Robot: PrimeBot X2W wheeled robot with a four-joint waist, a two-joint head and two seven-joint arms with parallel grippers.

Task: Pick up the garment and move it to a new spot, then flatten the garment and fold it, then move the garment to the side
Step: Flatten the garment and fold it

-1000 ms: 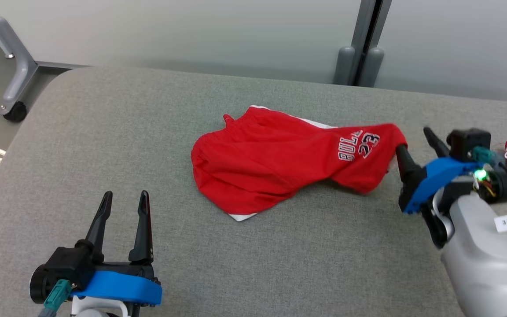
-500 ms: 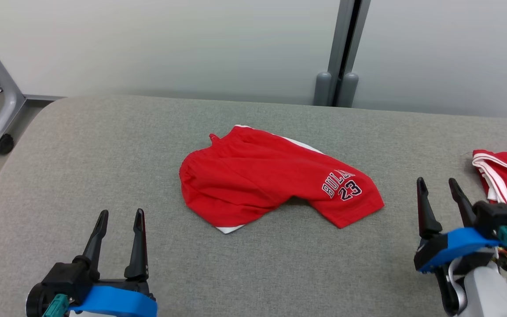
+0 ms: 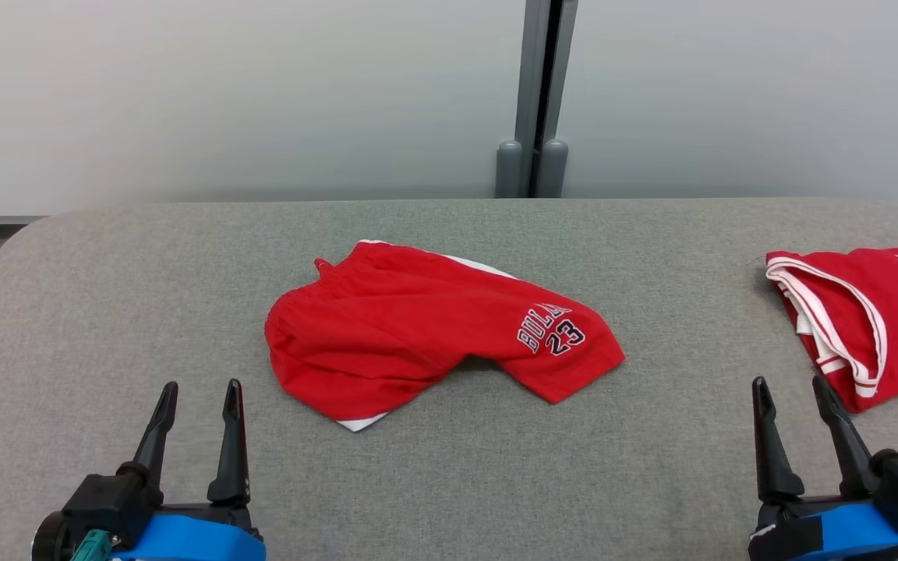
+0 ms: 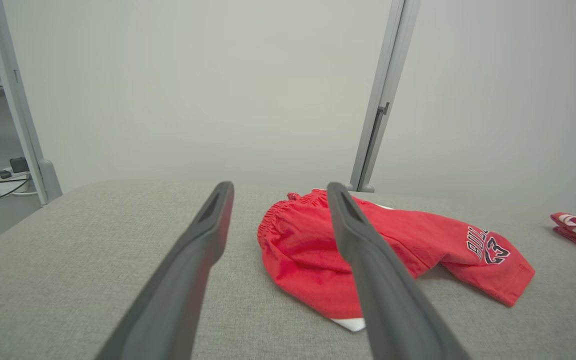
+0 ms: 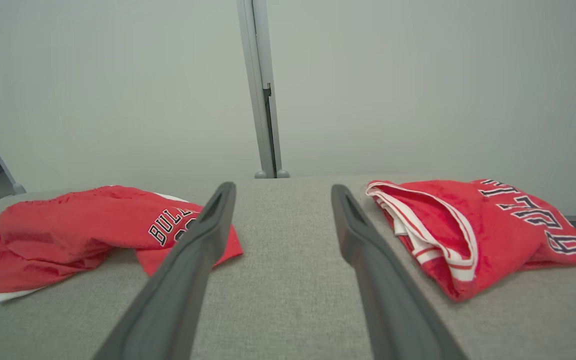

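Observation:
The garment, red shorts (image 3: pixel 418 327) printed "BULLS 23", lies crumpled at the middle of the grey padded table (image 3: pixel 106 273), with one leg spread out to the right. It also appears in the left wrist view (image 4: pixel 298 250) and the right wrist view (image 5: pixel 68 220). My left gripper (image 3: pixel 199 384) stands open at the near left, short of the shorts, and its fingers frame the waistband end (image 4: pixel 279 186). My right gripper (image 3: pixel 790 382) is open at the near right with bare table between its fingers (image 5: pixel 283 186). Neither gripper touches the cloth.
A second red garment, a jersey with white trim (image 3: pixel 885 312) (image 5: pixel 493 220), lies bunched at the table's right end, just beyond my right gripper. A grey post (image 3: pixel 533 93) stands against the pale wall behind the table. The table's left corner is rounded.
My right gripper has let go of the shorts' leg and drawn back to the near right. The leg has dropped flat on the table. The head camera has shifted too.

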